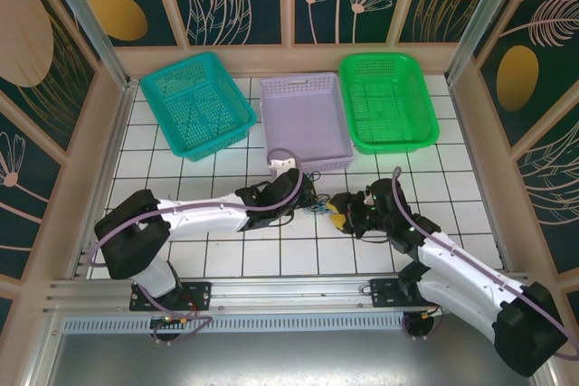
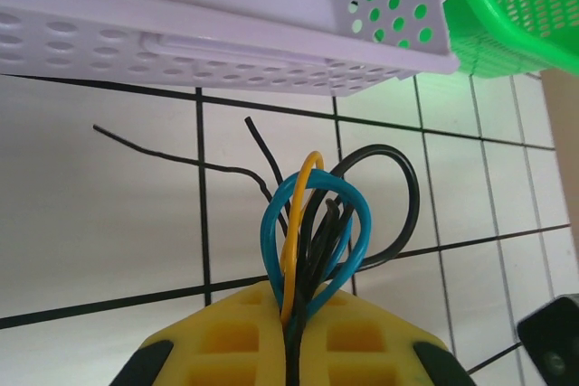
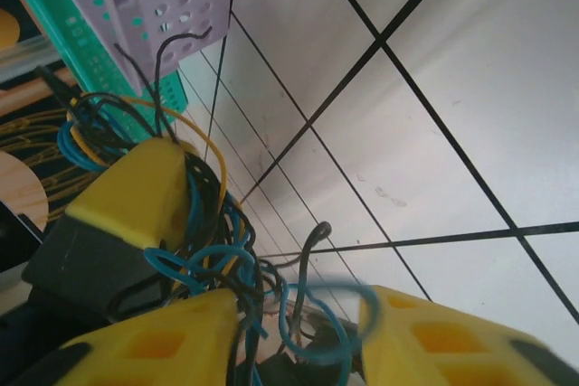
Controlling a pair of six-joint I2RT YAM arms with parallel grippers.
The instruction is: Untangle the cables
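The cables [image 1: 318,203] form a small tangle of blue, black and yellow wires held above the white tiles between the two grippers. My left gripper [image 1: 306,196] is shut on them. In its wrist view the yellow fingertips [image 2: 294,300] pinch a bunch of loops [image 2: 317,223], and two thin black ends stick out in the air. My right gripper [image 1: 344,214] faces it from the right. Its yellow fingers [image 3: 298,306] stand apart with a blue loop and black strands [image 3: 312,314] in the gap. The left gripper's finger [image 3: 136,192] sits just beyond, wrapped in wires.
Three baskets stand in a row at the back: teal [image 1: 194,101], lilac [image 1: 306,119] and green [image 1: 387,98]. The lilac basket's front wall [image 2: 226,42] is close ahead of the left gripper. Patterned panels wall the tiled floor on three sides.
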